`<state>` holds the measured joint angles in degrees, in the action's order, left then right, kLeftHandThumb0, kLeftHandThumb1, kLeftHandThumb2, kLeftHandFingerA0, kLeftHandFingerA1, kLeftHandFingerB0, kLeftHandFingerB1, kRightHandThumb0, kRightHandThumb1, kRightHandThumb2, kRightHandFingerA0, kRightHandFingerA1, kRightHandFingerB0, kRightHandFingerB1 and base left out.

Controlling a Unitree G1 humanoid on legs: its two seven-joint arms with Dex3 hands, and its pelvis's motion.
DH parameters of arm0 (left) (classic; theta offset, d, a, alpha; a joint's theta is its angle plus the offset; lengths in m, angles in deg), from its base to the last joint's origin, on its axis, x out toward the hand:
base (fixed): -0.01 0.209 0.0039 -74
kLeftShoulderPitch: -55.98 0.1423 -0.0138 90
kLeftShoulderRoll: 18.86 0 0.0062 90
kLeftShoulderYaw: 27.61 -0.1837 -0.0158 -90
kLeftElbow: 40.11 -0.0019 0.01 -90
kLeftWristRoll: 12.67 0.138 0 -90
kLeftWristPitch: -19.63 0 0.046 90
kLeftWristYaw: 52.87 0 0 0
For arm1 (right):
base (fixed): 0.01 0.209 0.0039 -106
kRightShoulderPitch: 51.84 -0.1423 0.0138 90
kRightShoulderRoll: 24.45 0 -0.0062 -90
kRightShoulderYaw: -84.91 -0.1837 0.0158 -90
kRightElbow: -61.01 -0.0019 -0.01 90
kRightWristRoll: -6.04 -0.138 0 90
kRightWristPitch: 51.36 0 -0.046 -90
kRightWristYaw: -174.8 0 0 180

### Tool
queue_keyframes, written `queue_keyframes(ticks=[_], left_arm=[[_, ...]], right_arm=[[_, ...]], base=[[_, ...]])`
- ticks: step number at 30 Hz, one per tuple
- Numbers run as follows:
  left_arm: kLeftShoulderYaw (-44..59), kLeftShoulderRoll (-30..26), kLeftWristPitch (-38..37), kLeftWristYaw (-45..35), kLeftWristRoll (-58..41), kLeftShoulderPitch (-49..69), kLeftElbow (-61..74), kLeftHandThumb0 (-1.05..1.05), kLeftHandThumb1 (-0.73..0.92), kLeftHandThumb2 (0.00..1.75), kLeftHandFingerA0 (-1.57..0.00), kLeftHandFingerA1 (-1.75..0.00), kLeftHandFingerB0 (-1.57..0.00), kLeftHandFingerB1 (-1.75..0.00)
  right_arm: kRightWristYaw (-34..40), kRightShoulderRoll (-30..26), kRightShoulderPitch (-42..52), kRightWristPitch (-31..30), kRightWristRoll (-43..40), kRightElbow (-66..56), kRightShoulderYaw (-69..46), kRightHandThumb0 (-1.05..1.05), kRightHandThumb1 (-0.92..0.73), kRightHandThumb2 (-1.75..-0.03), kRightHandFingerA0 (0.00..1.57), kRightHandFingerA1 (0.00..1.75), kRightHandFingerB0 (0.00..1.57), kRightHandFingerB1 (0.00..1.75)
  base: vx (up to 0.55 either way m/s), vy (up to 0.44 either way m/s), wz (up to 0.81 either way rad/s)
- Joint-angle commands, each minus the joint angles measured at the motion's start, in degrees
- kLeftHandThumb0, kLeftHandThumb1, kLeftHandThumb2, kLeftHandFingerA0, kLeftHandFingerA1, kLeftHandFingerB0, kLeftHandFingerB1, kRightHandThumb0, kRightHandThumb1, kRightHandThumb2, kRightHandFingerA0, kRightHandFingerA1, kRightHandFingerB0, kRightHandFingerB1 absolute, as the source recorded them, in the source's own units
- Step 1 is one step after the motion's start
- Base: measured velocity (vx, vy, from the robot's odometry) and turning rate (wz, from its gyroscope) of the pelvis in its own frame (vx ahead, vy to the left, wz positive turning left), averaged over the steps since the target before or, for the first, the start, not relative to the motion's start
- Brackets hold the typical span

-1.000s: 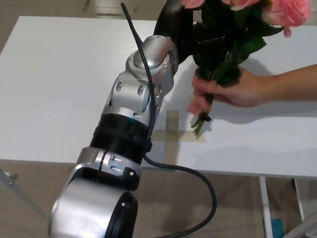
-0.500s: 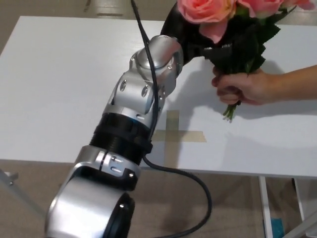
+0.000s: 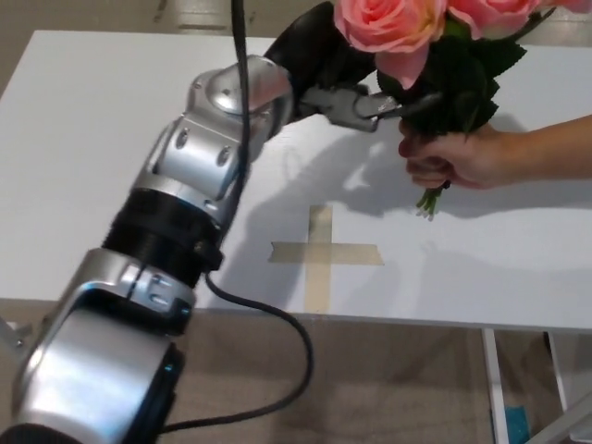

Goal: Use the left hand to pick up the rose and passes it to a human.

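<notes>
Left hand: black and metal, fingers spread apart, holding nothing, just beside the bouquet's leaves.
Rose: soft pink, layered petals, among dark green leaves, held above the table.
Person's hand: clenched around the bundled green stems.
Table: smooth, white, flat.
Tape cross: matte tan strips.

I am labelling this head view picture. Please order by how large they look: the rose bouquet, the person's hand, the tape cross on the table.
1. Rose bouquet, largest, though cut off at the top edge.
2. Tape cross.
3. Person's hand.
The cross and the hand look close in size, so their order is unsure.
</notes>
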<state>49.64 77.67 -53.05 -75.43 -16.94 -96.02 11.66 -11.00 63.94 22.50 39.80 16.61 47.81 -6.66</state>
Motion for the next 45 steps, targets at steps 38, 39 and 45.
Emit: queue_keyframes(ticks=[38,39,45], left_arm=[[22.39,-20.80,-23.36,-19.51,-10.18,68.34,58.51,-0.29,0.16,0.80,-0.07,-0.50,-0.07,-0.49],[23.11,-20.40,-24.49,-20.15,-10.77,72.82,60.86,-0.29,0.16,0.80,-0.08,-0.50,-0.07,-0.49],[26.39,-20.53,-28.62,-23.89,-13.15,85.15,64.04,-0.28,0.16,0.81,-0.10,-0.51,-0.09,-0.50]], right_arm=[[0.73,-1.38,5.23,0.05,0.50,0.72,0.85,-0.42,-0.65,-0.60,0.65,0.45,0.59,0.42],[0.53,-1.59,5.34,0.06,0.47,0.74,0.82,-0.42,-0.65,-0.60,0.65,0.45,0.58,0.42],[0.69,-0.54,6.53,-0.13,0.87,0.82,1.44,-0.42,-0.65,-0.60,0.65,0.45,0.57,0.42]], base=[[0.00,0.000,0.00],[0.00,0.000,0.00],[0.00,0.000,0.00]])
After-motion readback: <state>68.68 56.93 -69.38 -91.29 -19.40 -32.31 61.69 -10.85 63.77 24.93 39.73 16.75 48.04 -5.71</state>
